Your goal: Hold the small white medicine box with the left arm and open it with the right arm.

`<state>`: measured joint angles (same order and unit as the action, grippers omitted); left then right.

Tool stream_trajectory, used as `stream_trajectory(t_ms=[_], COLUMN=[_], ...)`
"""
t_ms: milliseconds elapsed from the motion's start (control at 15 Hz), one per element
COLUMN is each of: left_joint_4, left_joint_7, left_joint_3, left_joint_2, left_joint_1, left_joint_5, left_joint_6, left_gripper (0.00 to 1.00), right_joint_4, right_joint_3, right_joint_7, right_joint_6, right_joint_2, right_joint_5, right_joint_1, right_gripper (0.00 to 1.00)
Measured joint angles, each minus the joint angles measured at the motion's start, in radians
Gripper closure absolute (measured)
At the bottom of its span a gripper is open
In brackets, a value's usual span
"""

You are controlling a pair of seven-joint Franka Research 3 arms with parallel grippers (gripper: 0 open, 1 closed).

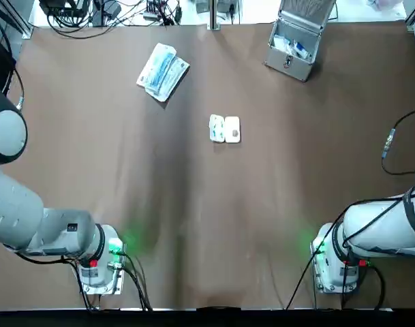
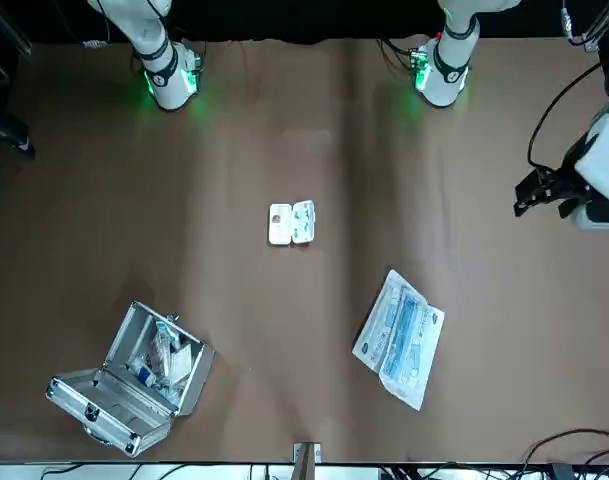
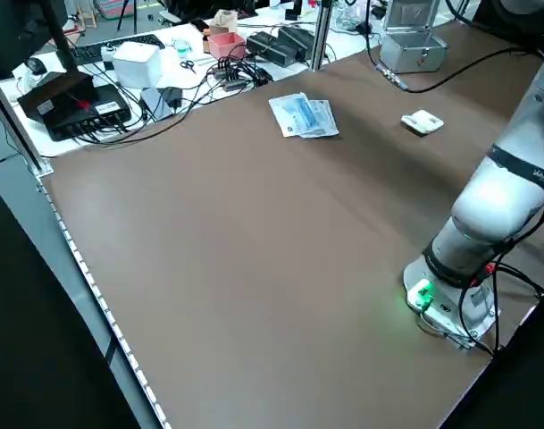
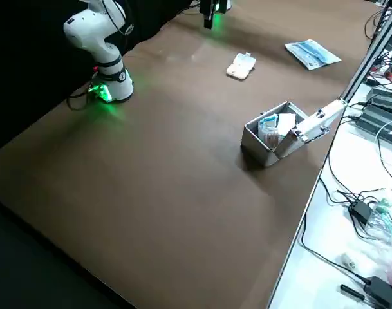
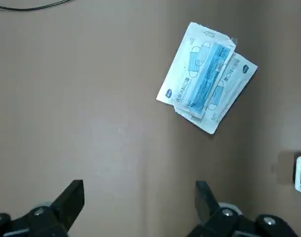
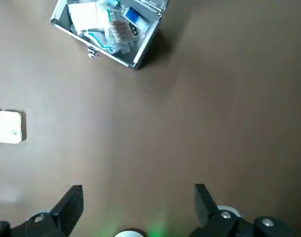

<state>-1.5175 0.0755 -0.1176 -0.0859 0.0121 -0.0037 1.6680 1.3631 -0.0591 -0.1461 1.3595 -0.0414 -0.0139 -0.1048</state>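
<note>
Left fingers, right fingers spread, medicine box open, mask packets, case apart

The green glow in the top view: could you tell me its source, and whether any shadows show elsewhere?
Top view: lights on the left arm's base and the right arm's base spill green onto the table. Front view: same glow at both bases. Right wrist view: the metal case casts a soft shadow beside it.

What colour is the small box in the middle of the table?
Mostly white, one half bluish; the small box shows best in the top view.
</note>
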Motion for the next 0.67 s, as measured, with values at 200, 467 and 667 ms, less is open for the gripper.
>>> stream_trajectory(t_ms=[200, 467, 667], left_joint_4=[0.0, 0.0, 0.0], left_joint_7=[0.006, 0.006, 0.006], left_joint_3=[-0.014, -0.018, -0.02], left_joint_2=[-0.002, -0.002, -0.002], left_joint_1=[0.0, 0.0, 0.001], left_joint_5=[0.014, 0.014, 0.015], left_joint_6=[0.002, 0.002, 0.002], left_gripper=[0.0, 0.0, 0.0], right_joint_4=[0.003, 0.004, 0.006], right_joint_3=[-0.004, -0.004, -0.004], right_joint_7=[0.0, 0.0, 0.0], right_joint_6=[0.001, 0.002, 0.002], right_joint_2=[0.0, 0.003, 0.004], right_joint_5=[0.0, 0.0, 0.0], right_joint_1=[0.007, 0.012, 0.013], right_gripper=[0.01, 0.01, 0.01])
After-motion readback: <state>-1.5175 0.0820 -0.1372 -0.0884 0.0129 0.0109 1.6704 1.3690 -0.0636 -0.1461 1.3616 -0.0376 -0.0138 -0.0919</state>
